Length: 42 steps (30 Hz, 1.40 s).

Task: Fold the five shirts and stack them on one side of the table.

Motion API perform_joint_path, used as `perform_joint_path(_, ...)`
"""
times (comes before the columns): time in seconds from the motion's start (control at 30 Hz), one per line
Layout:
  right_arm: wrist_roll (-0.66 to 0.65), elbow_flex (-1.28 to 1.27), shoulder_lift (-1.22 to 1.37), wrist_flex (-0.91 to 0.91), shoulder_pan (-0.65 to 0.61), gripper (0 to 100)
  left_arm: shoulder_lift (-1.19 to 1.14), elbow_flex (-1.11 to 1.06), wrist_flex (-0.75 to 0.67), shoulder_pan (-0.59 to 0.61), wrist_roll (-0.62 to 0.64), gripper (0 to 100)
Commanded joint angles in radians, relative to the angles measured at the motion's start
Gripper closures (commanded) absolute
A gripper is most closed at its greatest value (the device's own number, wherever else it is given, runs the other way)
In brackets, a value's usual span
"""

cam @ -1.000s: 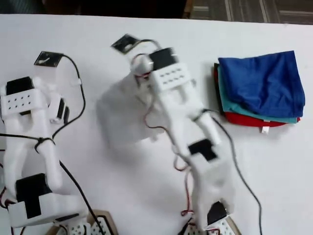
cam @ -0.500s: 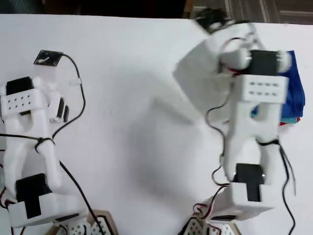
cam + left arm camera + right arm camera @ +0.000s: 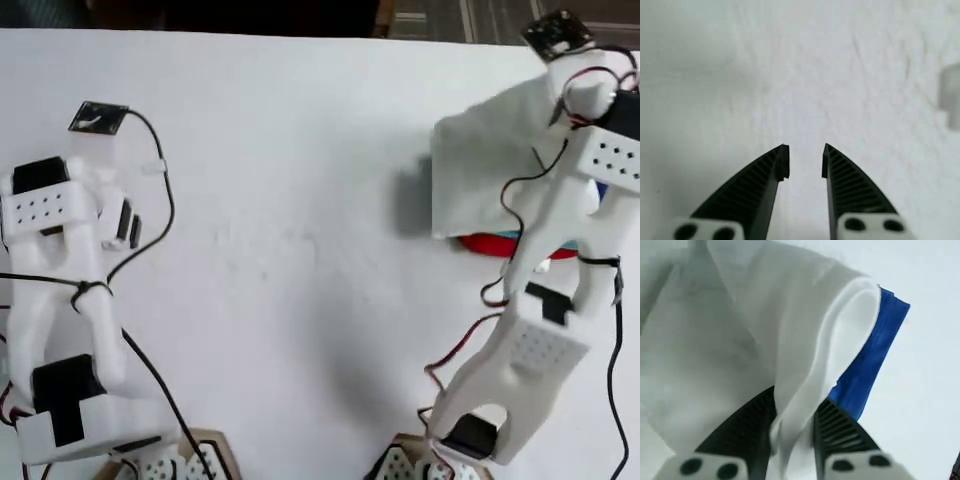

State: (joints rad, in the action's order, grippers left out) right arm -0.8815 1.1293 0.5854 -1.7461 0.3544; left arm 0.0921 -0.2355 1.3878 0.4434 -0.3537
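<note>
White shirt (image 3: 490, 160) pinched in right gripper (image 3: 796, 407) jaws above stack (image 3: 485, 244) at 3 o'clock | step: likely stacking last | next: lower squarely, release | left gripper (image 3: 805, 160) jaws slightly apart, empty

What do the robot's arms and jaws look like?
The left arm and right arm are white plastic shells with black motor blocks, perforated plates, and loose black and red cables. Their jaws are black, ribbed and tapered, on white mounts with round holes.

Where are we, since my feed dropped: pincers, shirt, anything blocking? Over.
Right pincer shut on white shirt, held over the stack's blue shirt. Left pincer open above the table, holding nothing. No obstruction seen.
</note>
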Motion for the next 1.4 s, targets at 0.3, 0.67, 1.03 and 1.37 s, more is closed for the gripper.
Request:
perform_joint_path(0.3, -0.026, 0.264, 0.237, 0.147, 0.077, 98.1, 0.038, 0.036, -0.009, 0.008, -0.008, 87)
perform_joint_path(0.67, -0.026, 0.265, 0.323, 0.246, 0.104, 98.0, 0.038, 0.036, -0.011, 0.008, -0.008, 87)
perform_joint_path(1.03, -0.017, 0.275, 0.366, 0.254, 0.142, 80.5, 0.035, 0.036, -0.012, 0.008, -0.008, 87)
perform_joint_path(1.37, 0.028, 0.422, 0.275, 0.246, 0.124, 77.6, 0.034, 0.035, -0.012, 0.008, -0.008, 87)
